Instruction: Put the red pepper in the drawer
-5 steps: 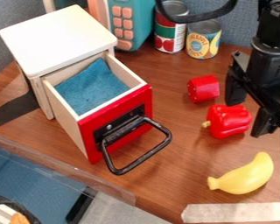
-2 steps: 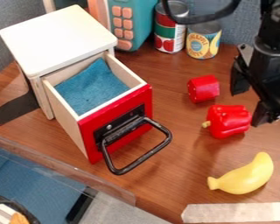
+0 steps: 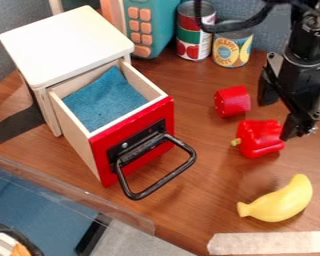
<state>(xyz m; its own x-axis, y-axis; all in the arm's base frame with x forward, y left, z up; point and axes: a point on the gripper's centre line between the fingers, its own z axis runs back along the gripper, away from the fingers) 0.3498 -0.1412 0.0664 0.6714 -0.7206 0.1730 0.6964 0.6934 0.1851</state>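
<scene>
You've got the claw [image 3: 281,109] spread by the red pepper [image 3: 258,140], well in from the counter's [image 3: 196,210] front edge; drawer [image 3: 139,137] open, blue cloth [image 3: 108,104] inside.

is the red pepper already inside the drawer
No, the red pepper is on the wooden table, in front of the gripper, outside the open drawer.

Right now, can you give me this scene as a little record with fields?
red pepper: on the table, outside the drawer; stem towards the drawer
drawer: pulled open, red front
drawer contents: blue cloth
gripper: jaws apart, one overlapping the pepper's right edge in view
loose nearby: red cylinder-like piece, yellow banana
at the back: two cans, side by side
</scene>
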